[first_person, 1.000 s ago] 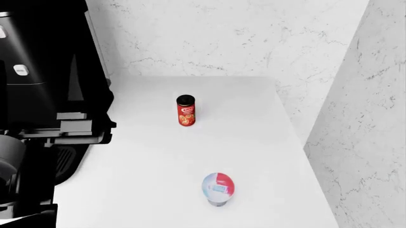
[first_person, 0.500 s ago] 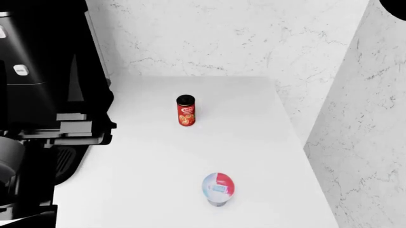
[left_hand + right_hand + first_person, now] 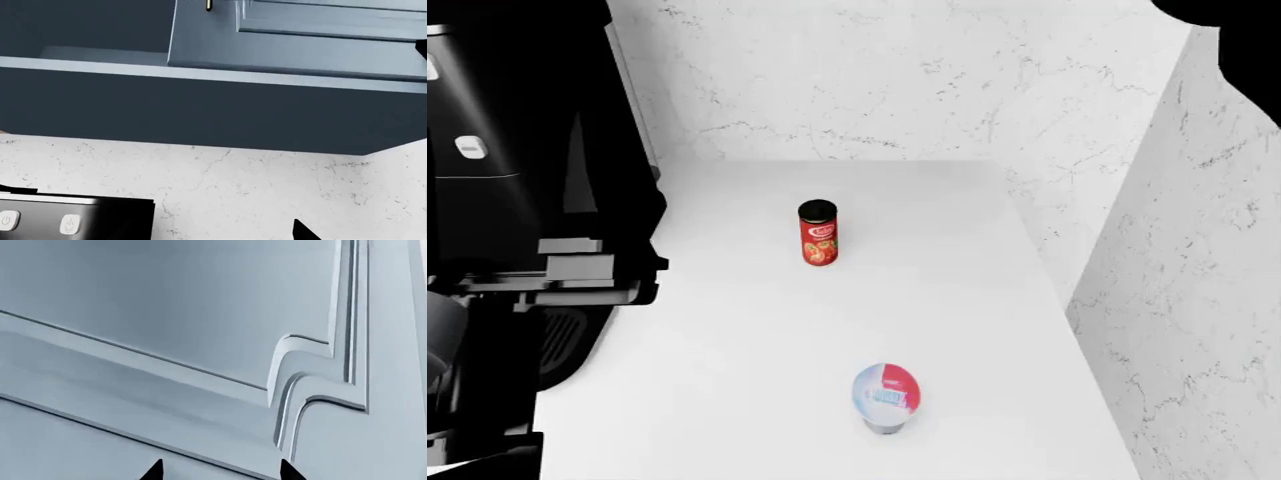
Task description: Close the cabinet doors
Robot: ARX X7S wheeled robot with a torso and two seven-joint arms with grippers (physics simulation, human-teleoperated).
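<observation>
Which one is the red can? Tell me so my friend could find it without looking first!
Look at the big white counter in the head view, with a black machine on its left side. The red can stands upright near the middle, farther back than the cup. It is the tall red tube with a black lid; the cup is short with a red-and-blue top.

The desk looks smooth and matt white. The wall behind the desk looks like marble. The cabinet door looks painted, smooth blue-grey.
</observation>
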